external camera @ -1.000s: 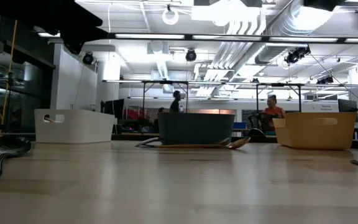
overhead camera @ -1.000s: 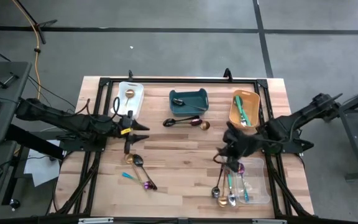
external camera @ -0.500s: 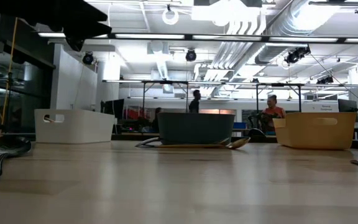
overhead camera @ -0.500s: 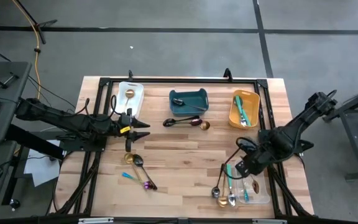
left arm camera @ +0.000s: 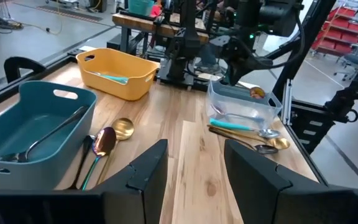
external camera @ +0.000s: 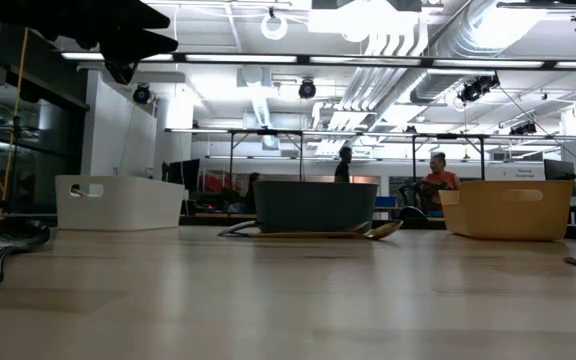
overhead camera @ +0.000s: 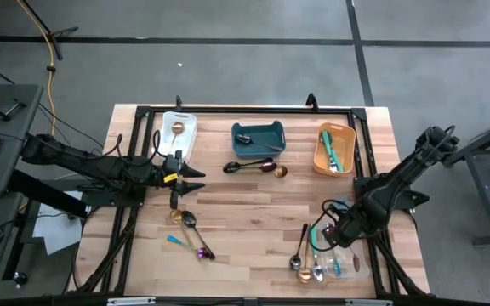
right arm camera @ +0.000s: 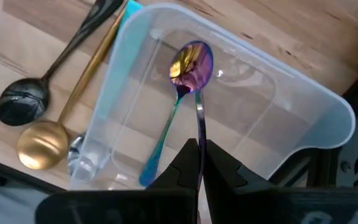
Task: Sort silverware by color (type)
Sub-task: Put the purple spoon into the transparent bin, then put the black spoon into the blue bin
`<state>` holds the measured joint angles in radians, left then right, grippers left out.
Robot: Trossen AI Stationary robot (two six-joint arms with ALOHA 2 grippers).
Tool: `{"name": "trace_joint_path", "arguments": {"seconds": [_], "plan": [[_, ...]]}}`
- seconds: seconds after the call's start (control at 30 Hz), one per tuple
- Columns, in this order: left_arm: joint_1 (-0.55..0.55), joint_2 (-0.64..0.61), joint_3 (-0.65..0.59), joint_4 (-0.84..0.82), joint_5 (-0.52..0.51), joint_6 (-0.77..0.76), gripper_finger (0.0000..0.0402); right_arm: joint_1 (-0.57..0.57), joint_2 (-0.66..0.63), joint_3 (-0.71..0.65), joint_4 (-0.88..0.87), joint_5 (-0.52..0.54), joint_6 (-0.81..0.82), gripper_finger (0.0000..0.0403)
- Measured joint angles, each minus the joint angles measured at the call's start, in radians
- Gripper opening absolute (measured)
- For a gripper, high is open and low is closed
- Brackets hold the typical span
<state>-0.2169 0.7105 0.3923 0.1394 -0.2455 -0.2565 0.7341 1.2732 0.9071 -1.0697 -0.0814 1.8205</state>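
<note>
My right gripper (right arm camera: pixel 199 163) hangs over the clear bin (right arm camera: pixel 303 118) at the near right corner of the table (overhead camera: pixel 253 204), its fingers pressed together on the slender handle of an iridescent purple spoon (right arm camera: pixel 191 65), whose bowl points down into the bin's open floor. My left gripper (left arm camera: pixel 188 171) waits with its fingers spread near the white bin (overhead camera: pixel 179 132), holding nothing. The step in hand, as I judge it, is depositing this purple spoon in the clear bin. To do it well I should lower until the bowl is close to the bin floor, keep the handle inside the walls, and only then part the fingers, so that the spoon does not bounce or tip over the rim. Just outside the bin lie a black spoon (right arm camera: pixel 27 102) and a gold spoon (right arm camera: pixel 42 143), so a release off centre would mix the types. Further silverware remains loose: a cluster (overhead camera: pixel 258 167) before the teal bin (overhead camera: pixel 259 138), another cluster (overhead camera: pixel 190 231) near my left arm. The orange bin (overhead camera: pixel 334 150) already holds teal-handled pieces. Sorting is partway done.
</note>
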Motion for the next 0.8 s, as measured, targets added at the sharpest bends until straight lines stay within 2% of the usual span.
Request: {"name": "trace_joint_path", "arguments": {"seconds": [0.13,0.37,0.6,0.67,0.8], "plan": [[0.0,0.0,0.0,0.007,0.0,0.022,0.0152,-0.006,-0.001,-0.009,0.019,0.022,0.004,0.0011],[0.0,0.0,0.0,0.01,0.0,0.023,0.0152,-0.034,-0.001,-0.007,0.087,-0.001,-0.049,0.0069],[0.0,0.0,0.0,0.009,0.0,0.023,0.0152,-0.06,-0.006,0.056,0.08,-0.118,-0.109,0.0138],[0.0,0.0,0.0,0.009,0.0,0.024,0.0152,-0.059,-0.007,0.087,0.112,-0.058,-0.128,0.015],[0.0,0.0,0.0,0.008,0.0,0.024,0.0152,-0.068,-0.001,0.093,0.306,0.232,-0.253,0.0157]]}}
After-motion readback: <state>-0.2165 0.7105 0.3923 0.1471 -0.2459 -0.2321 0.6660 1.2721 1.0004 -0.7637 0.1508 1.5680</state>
